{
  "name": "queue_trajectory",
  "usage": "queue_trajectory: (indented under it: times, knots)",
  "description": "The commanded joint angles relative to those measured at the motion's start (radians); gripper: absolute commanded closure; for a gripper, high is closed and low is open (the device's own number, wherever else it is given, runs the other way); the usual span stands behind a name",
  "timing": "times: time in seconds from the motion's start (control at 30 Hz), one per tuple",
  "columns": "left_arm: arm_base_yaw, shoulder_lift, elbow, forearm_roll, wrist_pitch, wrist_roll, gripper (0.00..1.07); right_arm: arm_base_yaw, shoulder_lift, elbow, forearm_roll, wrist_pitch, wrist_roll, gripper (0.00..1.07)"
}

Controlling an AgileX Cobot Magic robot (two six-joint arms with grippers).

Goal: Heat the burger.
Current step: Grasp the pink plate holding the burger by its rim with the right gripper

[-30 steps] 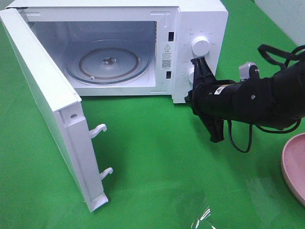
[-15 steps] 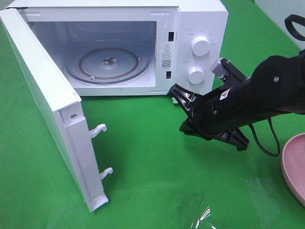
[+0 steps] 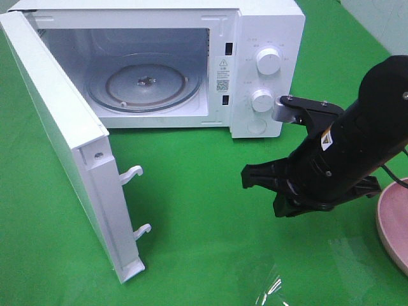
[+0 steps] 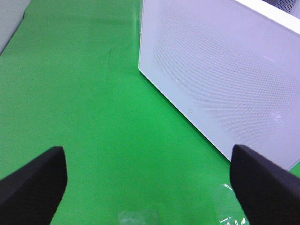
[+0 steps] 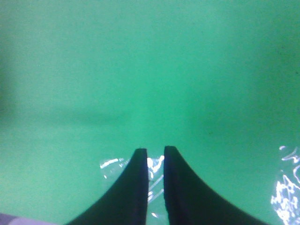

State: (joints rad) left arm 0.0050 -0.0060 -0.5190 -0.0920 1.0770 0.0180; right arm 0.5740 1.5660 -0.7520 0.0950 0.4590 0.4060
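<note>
Right tool [image 3: 261, 191]: jaws a narrow slit apart, nothing between them. It hangs over the green tabletop [image 3: 191, 210], tips aimed toward the door side of the microwave [image 3: 268, 25]. No contact with anything that I can see. The wrist view agrees: two black fingers [image 5: 136, 187] run almost parallel with a thin gap. There is green cloth past them and crinkled clear film [image 5: 287, 190] glinting near and under the tips.

Left tool [image 4: 146, 154]: wide, empty. It is outside the overhead shot. Green cloth lies ahead of it. The white perforated face of the microwave door [image 3: 57, 127] stands beyond the fingers, well apart from them. A scrap of the same clear film lies just below the gap.

The microwave sits behind the right tool with its door swung fully out, on the far side of the cavity from the tool. The glass turntable [image 3: 145, 83] sits in the cavity. The lower knob [image 3: 262, 100] is the microwave part nearest the right tool's wrist, near it but apart. The upper knob [image 3: 268, 62] is further back.

Pink plate [image 3: 394, 223]: behind the right arm, cut off at the frame edge, only part of the rim visible. The arm housing overlaps it in the overhead view, so I can't tell whether they touch.

Burger: not visible in any view, so I can't tell where it is. Neither tool holds it.
</note>
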Motion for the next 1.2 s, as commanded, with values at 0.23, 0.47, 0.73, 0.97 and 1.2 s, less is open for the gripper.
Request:
queue_trajectory:
  times: [0.23, 0.47, 0.73, 0.97, 1.2]
  knots:
    - [0.002, -0.014, 0.003, -0.008, -0.009, 0.001, 0.21, -0.002, -0.102, -0.004, -0.015, 0.169, -0.222, 0.58]
    - [0.002, -0.014, 0.003, -0.008, -0.009, 0.001, 0.21, -0.004, -0.176, -0.004, -0.052, 0.240, -0.262, 0.20]
    - [0.002, -0.014, 0.003, -0.008, -0.009, 0.001, 0.21, -0.108, -0.183, -0.004, -0.095, 0.378, -0.264, 0.19]
    - [0.002, -0.014, 0.003, -0.008, -0.009, 0.001, 0.21, -0.237, -0.183, -0.004, -0.109, 0.398, -0.284, 0.25]
    - [0.002, -0.014, 0.003, -0.008, -0.009, 0.001, 0.21, -0.355, -0.183, -0.004, -0.151, 0.386, -0.314, 0.33]
